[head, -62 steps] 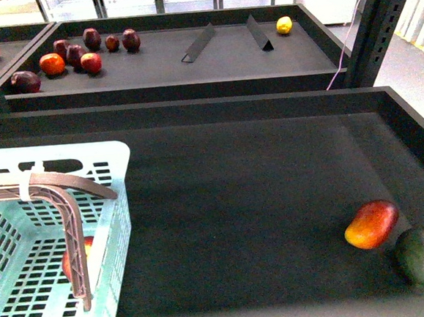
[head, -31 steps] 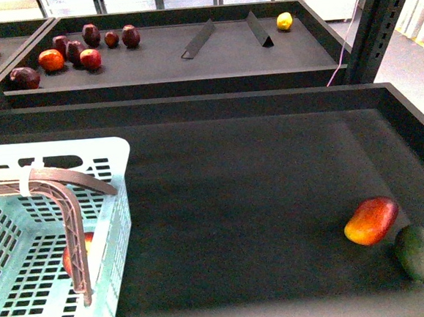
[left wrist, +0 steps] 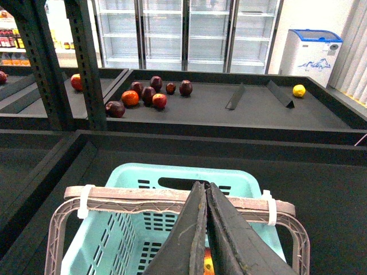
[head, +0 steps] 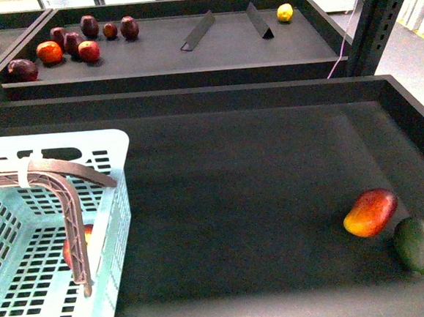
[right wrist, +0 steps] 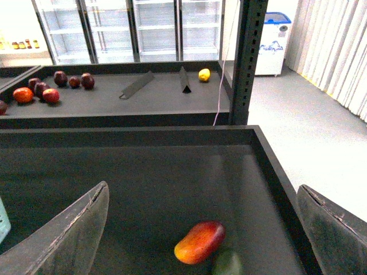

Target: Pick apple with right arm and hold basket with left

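- Since a second ago the whole front view has slid a little: the back tray with its fruits sits higher in the picture and the basket (head: 53, 237) shows slightly higher, while mango and avocado keep their places relative to each other.
- Basket stands at the near left corner of the dark tray (head: 252, 104), its grey-brown handle (head: 61, 207) arching over it with a white zip tie (head: 26, 180) on it.
- Apple (head: 78, 246) lies inside the basket, partly hidden behind the handle.
- Left gripper (left wrist: 205, 229) hangs above the basket's handle, pointing down toward it; its jaws are pressed together, and whether they touch the handle cannot be told.
- Right gripper (right wrist: 200, 229) hovers over the tray's right side with jaws spread wide and nothing between them.
- Mango (head: 370, 213) lies near the tray's right edge, not quite touching the avocado (head: 414, 244) just beside it.
- Neither arm shows in the front view.
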Action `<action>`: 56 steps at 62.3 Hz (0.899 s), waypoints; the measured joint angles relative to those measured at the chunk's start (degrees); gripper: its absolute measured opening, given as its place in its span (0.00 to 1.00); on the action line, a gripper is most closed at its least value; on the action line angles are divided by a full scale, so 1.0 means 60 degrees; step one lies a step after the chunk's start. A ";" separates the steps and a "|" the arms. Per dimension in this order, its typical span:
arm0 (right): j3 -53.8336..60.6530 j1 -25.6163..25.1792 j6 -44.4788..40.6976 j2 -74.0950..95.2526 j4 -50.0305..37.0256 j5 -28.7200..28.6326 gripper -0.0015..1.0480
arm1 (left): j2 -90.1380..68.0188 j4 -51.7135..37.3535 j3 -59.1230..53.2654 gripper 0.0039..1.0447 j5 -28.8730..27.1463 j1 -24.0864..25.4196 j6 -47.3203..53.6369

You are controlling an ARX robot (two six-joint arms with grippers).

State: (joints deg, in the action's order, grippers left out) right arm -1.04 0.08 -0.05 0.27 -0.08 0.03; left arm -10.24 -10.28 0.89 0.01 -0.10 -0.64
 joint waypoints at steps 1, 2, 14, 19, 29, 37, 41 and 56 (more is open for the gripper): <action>0.0000 0.0004 0.0004 0.0000 0.0000 0.0004 0.92 | 0.0033 0.0036 0.0000 0.02 0.0000 0.0000 0.0000; 0.0000 0.0004 0.0000 0.0000 0.0000 0.0004 0.92 | 0.0237 0.0266 0.0000 0.02 0.0004 0.0000 0.0000; 0.0000 0.0004 0.0004 0.0000 0.0000 0.0004 0.92 | 0.1625 0.1687 0.0000 0.02 0.0000 0.0000 0.0004; 0.0000 0.0000 0.0004 0.0000 0.0000 0.0004 0.92 | 0.1639 0.1701 0.0000 0.02 0.0000 0.0000 0.0004; 0.0000 0.0004 0.0004 0.0000 0.0000 0.0004 0.92 | 0.1647 0.1701 0.0000 0.02 0.0000 0.0000 0.0004; 0.0000 0.0004 0.0004 0.0000 0.0000 0.0004 0.92 | 0.1647 0.1701 0.0000 0.19 0.0000 0.0000 0.0004; 0.0000 0.0004 0.0004 0.0000 0.0000 0.0004 0.92 | 0.1647 0.1701 0.0000 0.32 0.0000 0.0000 0.0004; 0.0000 0.0004 0.0004 0.0000 0.0000 0.0004 0.92 | 0.1647 0.1701 0.0000 0.92 0.0000 0.0000 0.0004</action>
State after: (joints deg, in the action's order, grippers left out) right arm -1.04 0.10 -0.03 0.27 -0.08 0.05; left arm -0.36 -0.08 0.89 0.01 -0.10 -0.62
